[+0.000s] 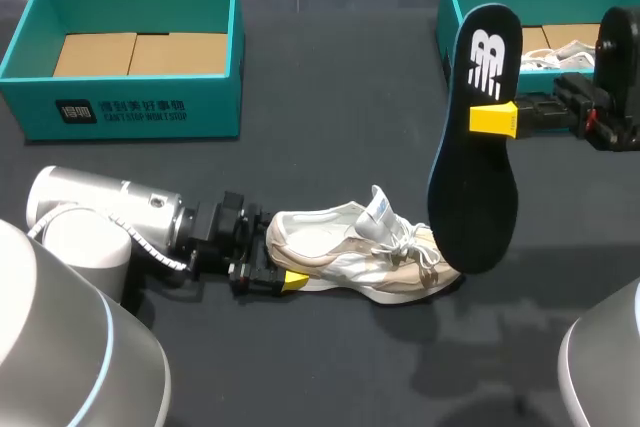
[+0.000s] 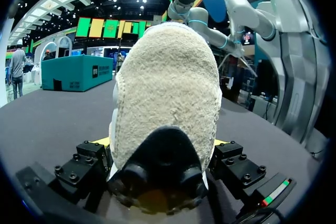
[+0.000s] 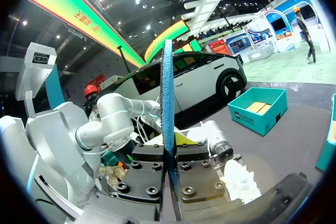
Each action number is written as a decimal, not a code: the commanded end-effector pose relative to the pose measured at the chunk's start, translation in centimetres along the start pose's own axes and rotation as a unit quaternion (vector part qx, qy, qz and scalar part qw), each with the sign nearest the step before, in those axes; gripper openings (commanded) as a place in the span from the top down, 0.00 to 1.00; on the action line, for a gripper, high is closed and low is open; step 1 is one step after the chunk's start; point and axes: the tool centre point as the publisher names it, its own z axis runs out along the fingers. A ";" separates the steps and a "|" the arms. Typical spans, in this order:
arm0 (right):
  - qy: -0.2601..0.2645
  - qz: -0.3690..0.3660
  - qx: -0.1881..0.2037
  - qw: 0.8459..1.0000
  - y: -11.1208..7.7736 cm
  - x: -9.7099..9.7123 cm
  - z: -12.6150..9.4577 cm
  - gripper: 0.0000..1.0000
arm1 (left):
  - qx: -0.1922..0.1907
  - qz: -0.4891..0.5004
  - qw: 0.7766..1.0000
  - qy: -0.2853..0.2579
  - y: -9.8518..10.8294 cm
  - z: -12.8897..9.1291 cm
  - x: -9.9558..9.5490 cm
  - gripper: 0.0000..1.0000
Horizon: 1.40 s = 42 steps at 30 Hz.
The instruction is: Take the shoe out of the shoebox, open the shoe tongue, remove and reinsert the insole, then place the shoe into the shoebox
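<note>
Shoe [image 1: 350,252], beige and white with tongue lifted, lies on the dark surface [image 1: 330,97], its heel pinched in the left tool [image 1: 282,275]. The right tool [image 1: 495,119] clamps the dark insole [image 1: 475,187] upright above the toe.

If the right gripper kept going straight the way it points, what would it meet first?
It is already shut on the insole. Beyond that, the right gripper points over open table, between the left shoebox and the shoe; the way looks free, though depth is unclear.
</note>
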 end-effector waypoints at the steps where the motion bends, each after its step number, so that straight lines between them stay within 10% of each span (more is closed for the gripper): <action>1: 0.000 0.000 0.001 1.000 0.1 -0.1 0.2 1.00 | -0.011 -0.001 1.000 0.004 0.4 -0.4 0.0 0.00; 42: 0.000 0.000 0.001 1.000 0.1 -0.1 0.2 1.00 | -0.252 0.032 0.967 -0.021 -0.4 -6.8 -0.5 0.00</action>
